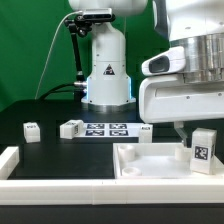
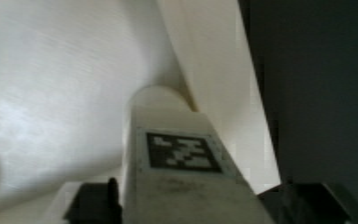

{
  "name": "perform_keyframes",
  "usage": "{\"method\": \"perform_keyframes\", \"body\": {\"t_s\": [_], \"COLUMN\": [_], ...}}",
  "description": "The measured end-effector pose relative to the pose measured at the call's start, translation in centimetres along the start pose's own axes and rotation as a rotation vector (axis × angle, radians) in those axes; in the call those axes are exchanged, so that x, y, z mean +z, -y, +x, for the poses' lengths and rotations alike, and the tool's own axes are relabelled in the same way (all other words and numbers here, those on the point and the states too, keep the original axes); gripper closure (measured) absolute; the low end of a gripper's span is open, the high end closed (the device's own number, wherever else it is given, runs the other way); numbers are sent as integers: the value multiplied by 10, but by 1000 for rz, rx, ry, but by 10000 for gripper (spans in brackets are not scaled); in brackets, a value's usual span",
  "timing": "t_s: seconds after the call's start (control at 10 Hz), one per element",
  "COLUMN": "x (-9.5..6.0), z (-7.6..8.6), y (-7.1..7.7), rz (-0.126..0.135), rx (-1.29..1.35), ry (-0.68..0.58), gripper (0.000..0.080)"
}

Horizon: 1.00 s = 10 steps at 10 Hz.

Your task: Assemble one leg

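My gripper (image 1: 201,136) is closing on a leg (image 1: 204,150), a chunky white piece with a black-and-white tag, which is upright over the right end of the large white tray-like part (image 1: 140,168). In the wrist view the leg (image 2: 181,150) stands between my dark fingers (image 2: 94,201), with the gripper (image 2: 202,208) closing towards its sides. Beyond it are the tray-like part's flat white floor (image 2: 51,90) and its raised wall (image 2: 215,70). I cannot tell whether the leg touches the floor.
Three more loose legs lie on the black table: one at the exterior view's left (image 1: 31,130), one beside the marker board (image 1: 72,128), and one behind the tray-like part (image 1: 145,131). The marker board (image 1: 107,129) lies mid-table. A white bracket (image 1: 10,160) stands at the far left. The robot base (image 1: 106,70) stands behind.
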<state>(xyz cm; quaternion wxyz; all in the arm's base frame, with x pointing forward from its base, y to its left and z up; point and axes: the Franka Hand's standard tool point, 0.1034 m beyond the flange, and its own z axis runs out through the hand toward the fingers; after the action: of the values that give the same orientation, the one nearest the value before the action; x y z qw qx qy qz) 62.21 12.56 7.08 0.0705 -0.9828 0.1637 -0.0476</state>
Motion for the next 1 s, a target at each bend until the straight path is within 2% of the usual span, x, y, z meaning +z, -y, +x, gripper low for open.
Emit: {"method": "perform_keyframes", "body": {"t_s": [0.1, 0.2, 0.4, 0.7, 1.0], "x": [0, 0, 0, 1, 2], "z": [2, 1, 1, 0, 0], "y": [-6, -5, -6, -7, -7], "rz": [-7, -7, -6, 6, 43], "rx": [36, 74, 95, 569, 1006], "ry": [-2, -2, -2, -10, 8], "gripper": [460, 502, 503, 503, 503]}}
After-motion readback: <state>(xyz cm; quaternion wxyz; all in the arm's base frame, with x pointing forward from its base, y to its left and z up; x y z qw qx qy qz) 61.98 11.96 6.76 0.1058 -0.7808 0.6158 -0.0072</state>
